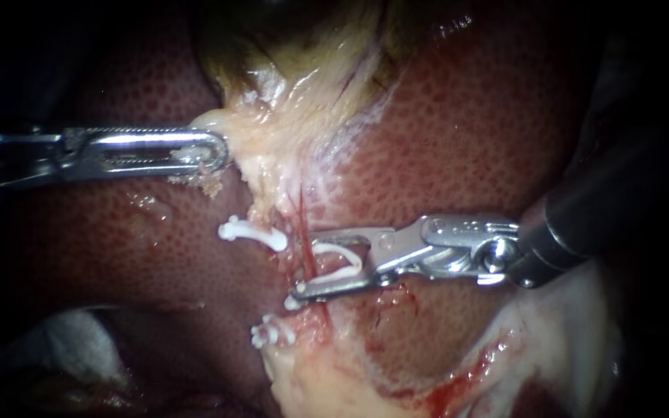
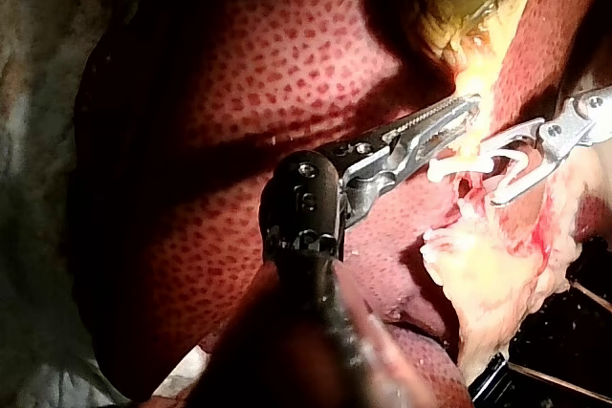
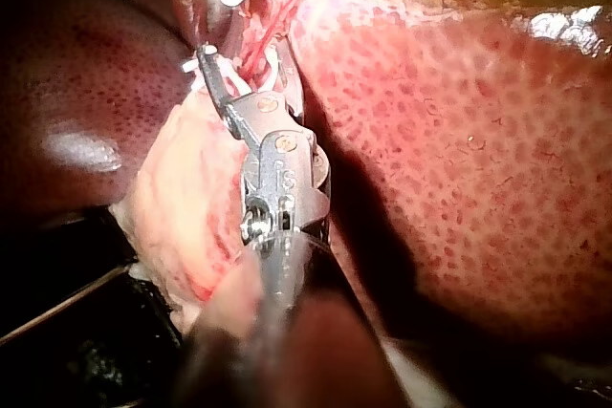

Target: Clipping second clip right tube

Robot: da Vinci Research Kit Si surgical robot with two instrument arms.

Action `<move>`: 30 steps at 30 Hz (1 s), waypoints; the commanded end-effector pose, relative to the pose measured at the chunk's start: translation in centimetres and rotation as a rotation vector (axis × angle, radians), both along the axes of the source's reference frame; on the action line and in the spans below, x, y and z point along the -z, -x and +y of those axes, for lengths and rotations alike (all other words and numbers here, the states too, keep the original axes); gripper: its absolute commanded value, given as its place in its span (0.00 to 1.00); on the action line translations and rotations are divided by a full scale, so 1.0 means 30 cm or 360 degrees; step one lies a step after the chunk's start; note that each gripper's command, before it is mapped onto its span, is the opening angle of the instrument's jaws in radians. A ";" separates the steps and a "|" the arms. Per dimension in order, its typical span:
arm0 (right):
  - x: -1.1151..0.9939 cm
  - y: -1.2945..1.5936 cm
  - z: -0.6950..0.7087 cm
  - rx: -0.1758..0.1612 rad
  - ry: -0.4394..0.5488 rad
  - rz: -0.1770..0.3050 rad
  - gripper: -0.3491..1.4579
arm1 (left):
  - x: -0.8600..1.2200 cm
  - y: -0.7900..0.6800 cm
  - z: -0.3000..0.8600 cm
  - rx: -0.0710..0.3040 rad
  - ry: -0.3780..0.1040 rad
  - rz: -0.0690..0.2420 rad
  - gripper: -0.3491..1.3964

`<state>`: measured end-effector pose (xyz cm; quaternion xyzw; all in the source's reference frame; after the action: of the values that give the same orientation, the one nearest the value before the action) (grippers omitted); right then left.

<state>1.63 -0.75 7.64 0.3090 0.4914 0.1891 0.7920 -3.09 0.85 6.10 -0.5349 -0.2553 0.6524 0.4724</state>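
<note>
My right instrument (image 1: 303, 263) comes in from the right and carries a white clip (image 1: 346, 263), wide apart, between its two jaws. A thin red tube (image 1: 304, 224) runs down through the gap of that clip. Two other white clips lie left of it, one clip (image 1: 253, 232) above and another clip (image 1: 272, 333) below the jaws. My left instrument (image 1: 214, 151) reaches in from the left, its jaws shut on pale yellow gallbladder tissue (image 1: 272, 131). The left wrist view shows the same grip (image 2: 464, 112) and the clip (image 2: 507, 164).
The mottled red liver (image 1: 466, 139) fills the background. The greenish gallbladder (image 1: 288, 31) sits at the top. Pale, blood-streaked fatty tissue (image 1: 567, 333) lies under the right shaft. White gauze (image 1: 71, 340) shows at the lower left.
</note>
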 end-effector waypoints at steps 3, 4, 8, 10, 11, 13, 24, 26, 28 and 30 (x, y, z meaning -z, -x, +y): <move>-0.0009 -0.0009 -0.0014 0.0020 -0.0053 0.0008 0.47 | -0.0001 0.0003 0.0000 -0.0001 0.0001 0.0000 0.00; -0.0013 -0.0012 -0.0019 0.0027 -0.0068 0.0010 0.46 | -0.0002 0.0004 0.0000 -0.0001 0.0001 0.0000 0.00; -0.0033 -0.0032 -0.0045 0.0059 -0.0116 0.0026 0.46 | -0.0004 0.0006 -0.0002 0.0000 0.0002 0.0001 0.00; -0.0042 -0.0042 -0.0056 0.0072 -0.0137 0.0029 0.45 | -0.0005 0.0007 -0.0003 -0.0004 0.0001 -0.0002 0.00; -0.0045 -0.0046 -0.0061 0.0079 -0.0152 0.0035 0.45 | -0.0005 0.0007 -0.0003 -0.0004 0.0001 -0.0002 0.00; -0.0047 -0.0050 -0.0065 0.0091 -0.0170 0.0050 0.44 | -0.0005 0.0008 -0.0004 -0.0004 0.0002 -0.0002 0.00; -0.0079 -0.0023 -0.0036 -0.0054 -0.0308 0.0072 0.25 | -0.0007 0.0008 -0.0005 -0.0004 0.0002 -0.0001 0.00; -0.0081 -0.0017 -0.0033 -0.0066 -0.0335 0.0072 0.18 | -0.0009 0.0008 -0.0005 -0.0004 0.0003 -0.0001 0.00; -0.0082 -0.0012 -0.0032 -0.0084 -0.0396 0.0053 0.05 | -0.0012 0.0008 -0.0005 -0.0004 0.0003 -0.0002 0.00; -0.0082 -0.0006 -0.0033 -0.0113 -0.0480 0.0024 0.00 | -0.0013 0.0008 -0.0005 -0.0004 0.0003 -0.0001 0.00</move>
<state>1.64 -0.85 7.89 0.4147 0.4674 0.3005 0.7206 -3.11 0.83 6.14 -0.5351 -0.2556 0.6530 0.4711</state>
